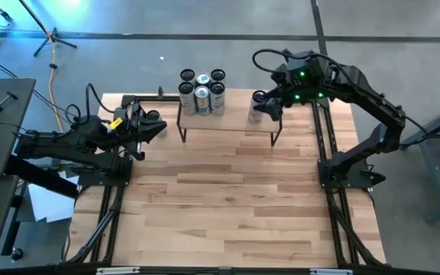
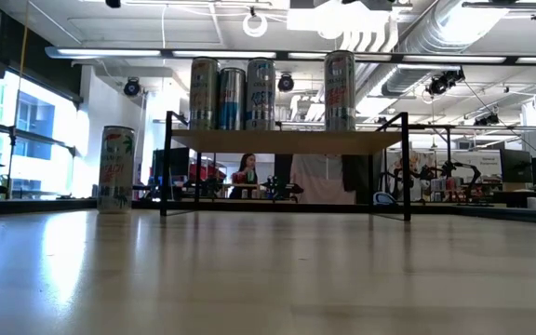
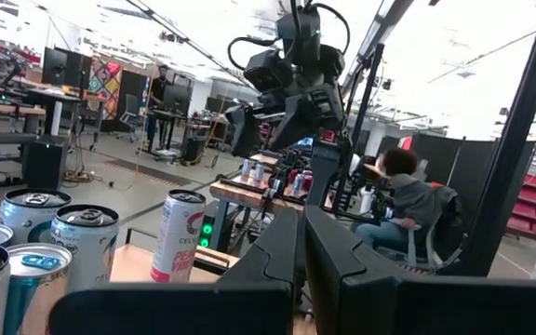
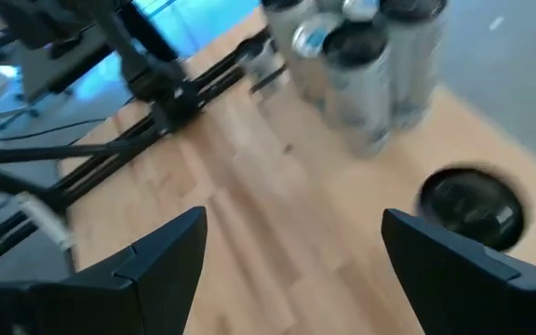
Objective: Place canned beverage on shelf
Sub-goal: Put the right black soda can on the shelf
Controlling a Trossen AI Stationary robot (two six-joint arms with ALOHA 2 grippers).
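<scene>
The shelf (image 1: 228,122), a narrow light-wood board on thin black tube legs, stands at the far edge of the bench (image 1: 228,198), whose pale plank top lies bare and open from the shelf to its near edge. On the shelf's left end six tall cans (image 1: 202,93) stand upright in a tight cluster, touching one another; the middle of the board is free. In the low view four of them show in a row on the board, one a little apart from the other three. A lone canned beverage (image 1: 257,107) stands upright on the shelf's right end. It is a slim metal cylinder with a dark top.

The right gripper (image 1: 270,103) hangs over the far right corner of the bench, right next to that can, fingers (image 4: 156,256) spread wide and released, grasping nothing. The left gripper (image 1: 159,128) waits left of the shelf, at the bench's left edge, its fingers (image 3: 277,251) clenched together on nothing.
</scene>
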